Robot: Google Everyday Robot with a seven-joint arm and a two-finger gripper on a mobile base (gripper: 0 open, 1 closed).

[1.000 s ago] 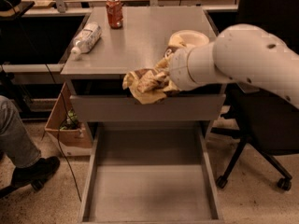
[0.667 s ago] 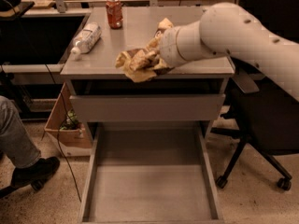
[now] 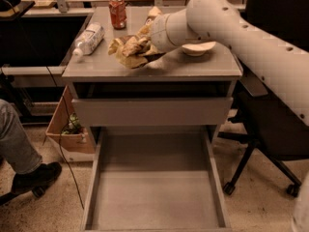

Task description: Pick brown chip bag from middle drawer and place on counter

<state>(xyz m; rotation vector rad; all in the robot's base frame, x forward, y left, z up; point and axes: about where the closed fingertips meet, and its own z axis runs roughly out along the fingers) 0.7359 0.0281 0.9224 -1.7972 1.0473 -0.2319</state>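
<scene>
The arm [image 3: 231,28] reaches in from the right, across the counter [image 3: 193,66], and the gripper [image 3: 146,41] sits at its end over the left-middle of that grey top. It is pinching the bag [image 3: 126,50]: crumpled brown and tan foil bunches right at the tip and sticks out to the left. A shadow lies under the bag, but I cannot tell whether its lower edge touches the counter or hangs just clear.

Left of the bag, near the counter's left edge, a clear bottle [image 3: 89,38] lies on its side. At the far edge stands a red can [image 3: 118,12], upright. A pale bowl [image 3: 198,48] peeks out from under the arm on the right side of the top.

Below the counter, the top drawer [image 3: 152,111] is open a crack, its plain grey front facing us. Lower down, the middle drawer [image 3: 154,187] is pulled all the way out towards us, its floor bare.

Down at the left there is a cardboard box [image 3: 67,134] on the floor beside the cabinet, and a person's shoe [image 3: 34,175] nearer us. A dark chair [image 3: 270,129] stands to the right.
</scene>
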